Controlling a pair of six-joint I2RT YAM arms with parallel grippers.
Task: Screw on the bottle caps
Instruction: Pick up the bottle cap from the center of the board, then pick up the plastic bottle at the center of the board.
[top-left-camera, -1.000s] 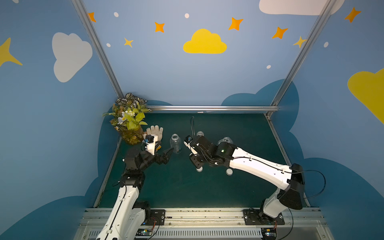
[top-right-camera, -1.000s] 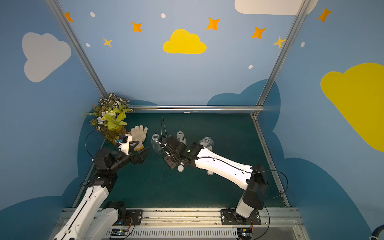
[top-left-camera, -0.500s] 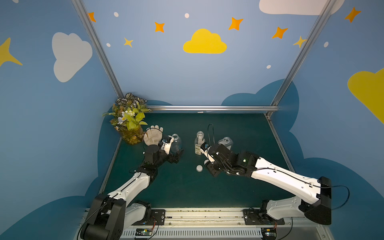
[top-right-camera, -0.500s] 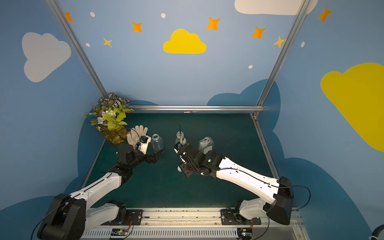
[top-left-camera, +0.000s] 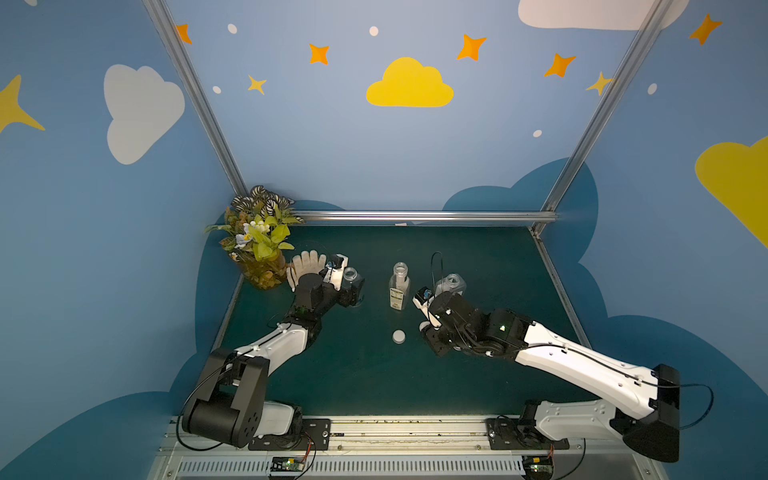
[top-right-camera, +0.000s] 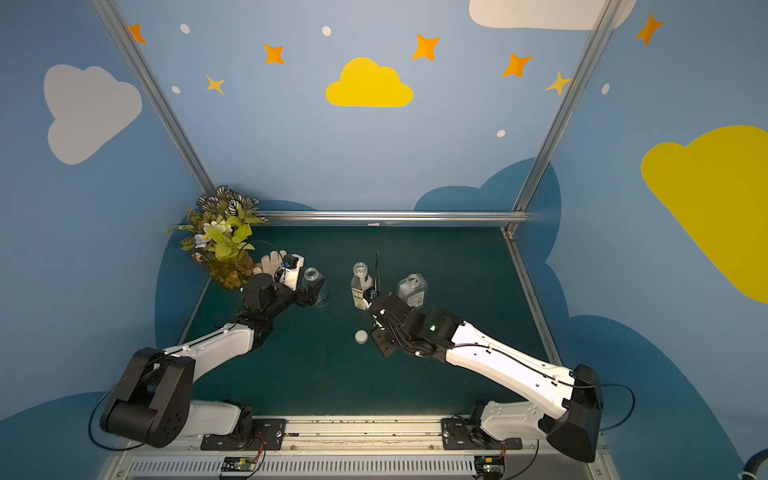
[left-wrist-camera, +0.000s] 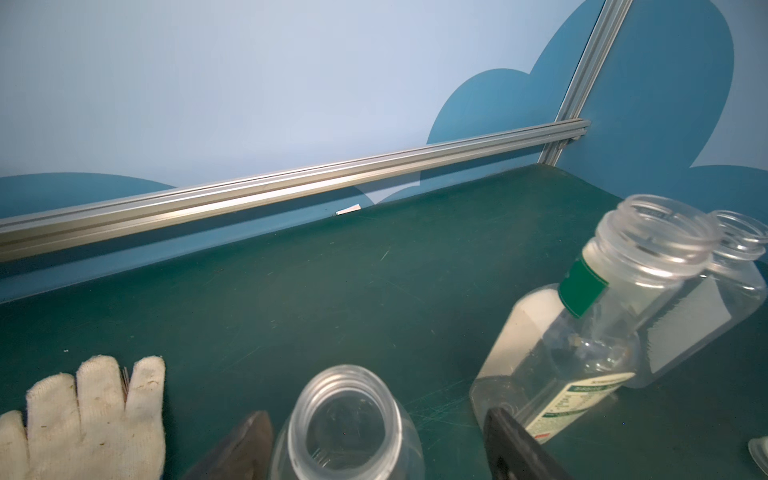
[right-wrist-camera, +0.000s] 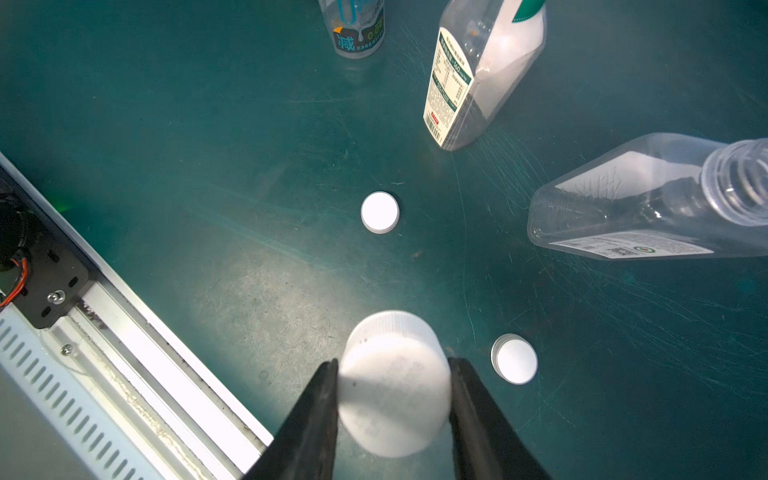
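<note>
In both top views my left gripper stands open astride the round clear bottle. In the left wrist view that bottle's open mouth sits between the fingers, with a gap on one side. My right gripper is shut on a white bottle cap, held above the mat. Two more caps lie flat on the mat; one shows in both top views. The slim labelled bottle and the wide flat-sided bottle stand uncapped.
A white work glove lies just left of the round bottle, with a potted plant in the back left corner. An aluminium rail runs along the back wall. The arms' base rail lines the front edge.
My left arm has stretched forward and low until its jaws straddle the round bottle, and they have narrowed a little. My right arm has pulled back to the right, carrying the cap.
</note>
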